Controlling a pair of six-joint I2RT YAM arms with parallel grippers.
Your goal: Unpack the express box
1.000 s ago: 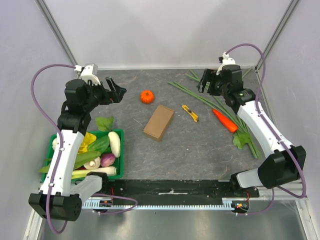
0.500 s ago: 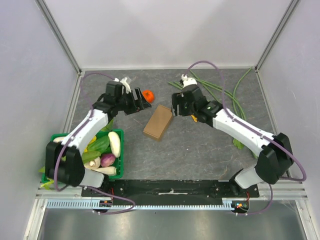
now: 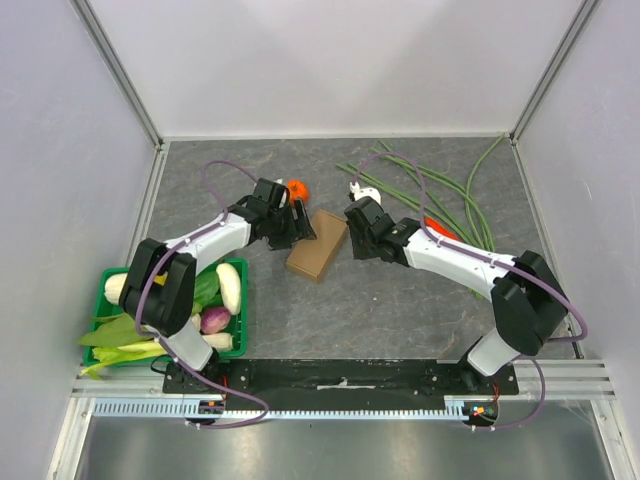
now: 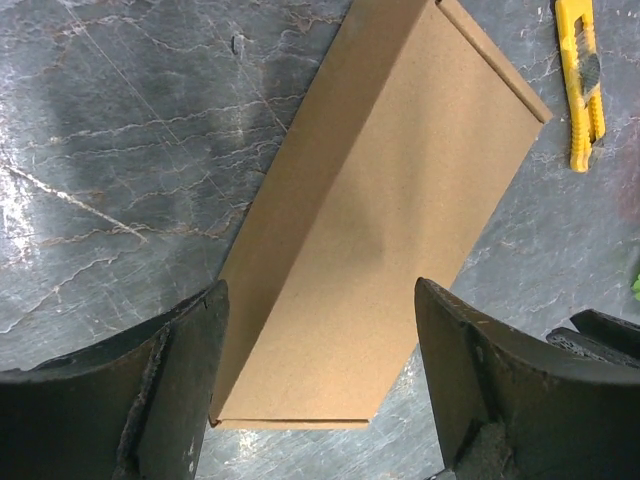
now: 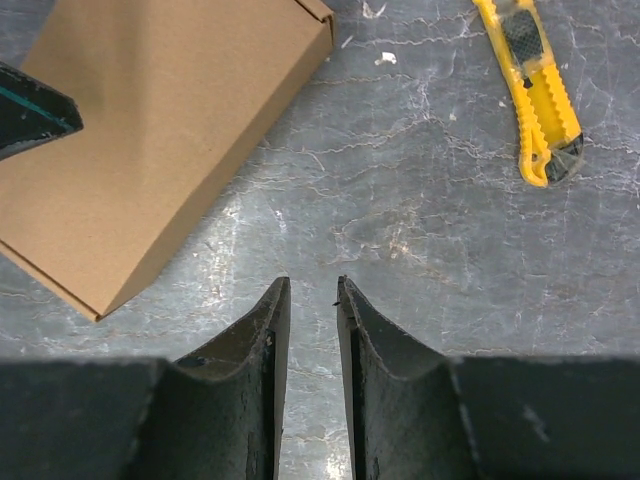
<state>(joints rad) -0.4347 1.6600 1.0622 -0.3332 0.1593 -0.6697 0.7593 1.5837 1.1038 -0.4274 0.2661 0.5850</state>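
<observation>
the express box [image 4: 380, 210] lies flat and shut on the tabletop [image 5: 420, 230] between the arms — the left pincer [image 4: 315, 400] gapes wide over it to grab, the right pincer [image 5: 311, 345] nearly pinched, holding nothing.

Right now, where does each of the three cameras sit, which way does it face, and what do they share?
Top external: fixed above and behind, looking down at the grey stone-patterned tabletop; both arms show.
Left wrist: faces down at the flat brown cardboard express box; left gripper open, its fingers either side of it.
Right wrist: faces down at bare tabletop beside the box; right gripper, fingers narrowly apart.
Both wrist views share the box and yellow utility knife.
</observation>
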